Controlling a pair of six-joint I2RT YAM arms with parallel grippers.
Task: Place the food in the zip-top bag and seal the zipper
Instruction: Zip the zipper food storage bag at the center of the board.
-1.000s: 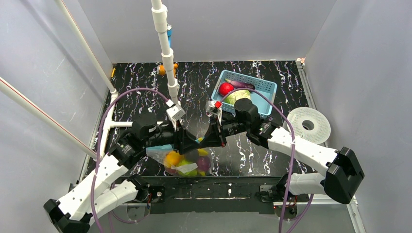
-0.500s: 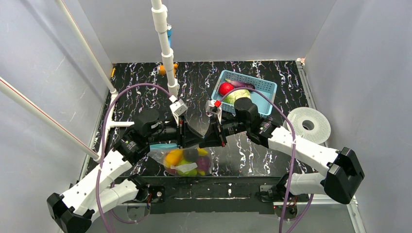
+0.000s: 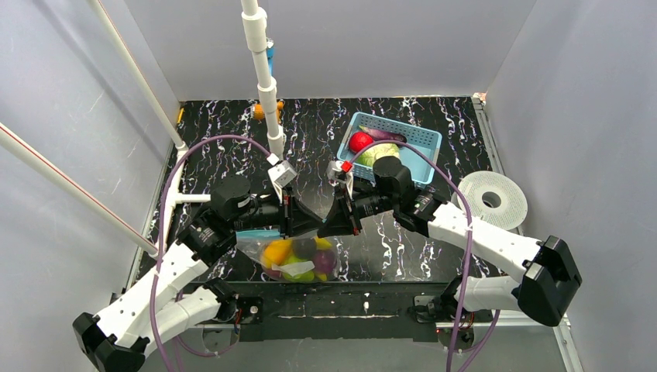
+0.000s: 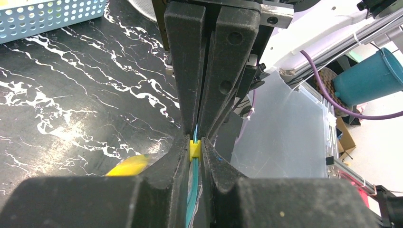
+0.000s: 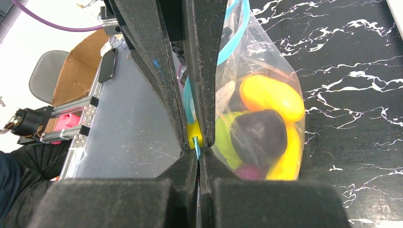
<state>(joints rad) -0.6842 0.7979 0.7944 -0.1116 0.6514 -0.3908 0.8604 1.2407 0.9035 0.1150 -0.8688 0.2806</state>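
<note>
Teal zipper (image 4: 191,199) is clamped by left tool (image 4: 195,142) and right tool (image 5: 197,142), tip to tip. Filled bag (image 3: 298,260) with food (image 5: 271,97) sits at desk (image 3: 225,124) near edge. Risk: strip slips or tears if they pull unevenly; basket (image 3: 422,139) pieces get sealed out.

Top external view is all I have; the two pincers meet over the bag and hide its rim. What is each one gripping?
Observer: Left wrist view: the left pincer pinches a small yellow slider on the zipper.
Operator: And the right one?
Observer: Right wrist view: the right pincer is shut on the zipper itself, right beside that slider.
Operator: Sealed yet?
Observer: Apparently not; past the slider the zipper parts into two strands in the right wrist view.
</note>
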